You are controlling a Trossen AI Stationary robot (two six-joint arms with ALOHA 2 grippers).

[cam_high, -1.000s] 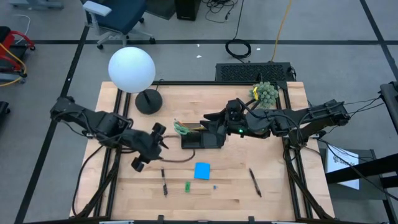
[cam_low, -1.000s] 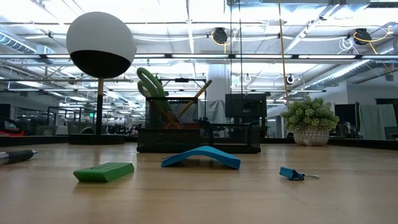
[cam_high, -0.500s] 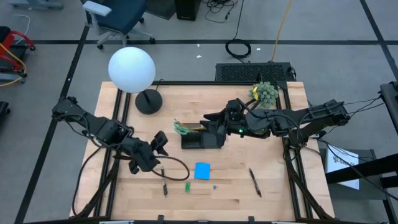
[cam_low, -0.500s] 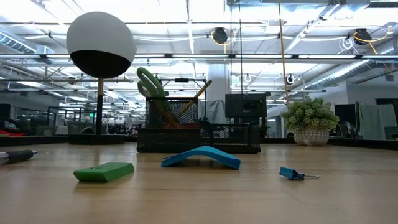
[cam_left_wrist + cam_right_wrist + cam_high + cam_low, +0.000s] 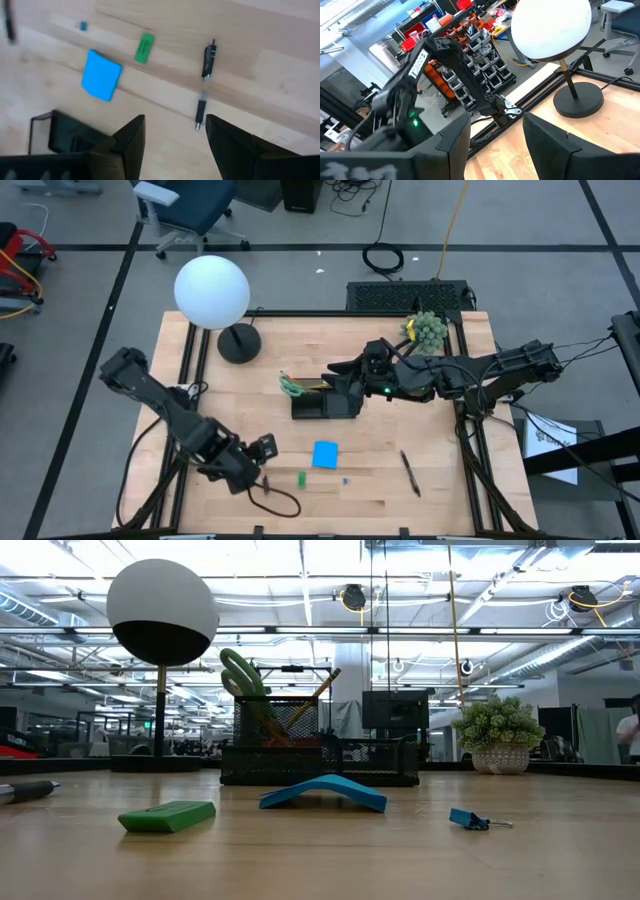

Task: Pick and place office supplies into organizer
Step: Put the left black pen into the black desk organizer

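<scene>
Left gripper: near the front edge of the wooden bench, left of centre, hovering over a black pen; its two dark fingers are spread apart with nothing between them.
Black pen under left gripper: lies flat on the bench, seen through the gap between the fingers in the left wrist view; not touched.
Right gripper: at the middle of the bench, over the black mesh organizer; fingers parted, holding nothing.
Black mesh organizer: low rectangular wire tray at the bench's centre, with a taller cup section holding green-handled scissors and an orange pencil, both standing tilted.
Blue square note pad: on the bench in front of the organizer, apart from it, its middle arched upward.
Small green rectangular piece: near the front edge, just left of the note pad.
Tiny blue clip: near the front edge, just right of the green piece.
Second black pen: toward the front right of the bench, lying flat.
White globe lamp on round black base: back left corner.
Fuzzy green plant ball: back right corner.
</scene>
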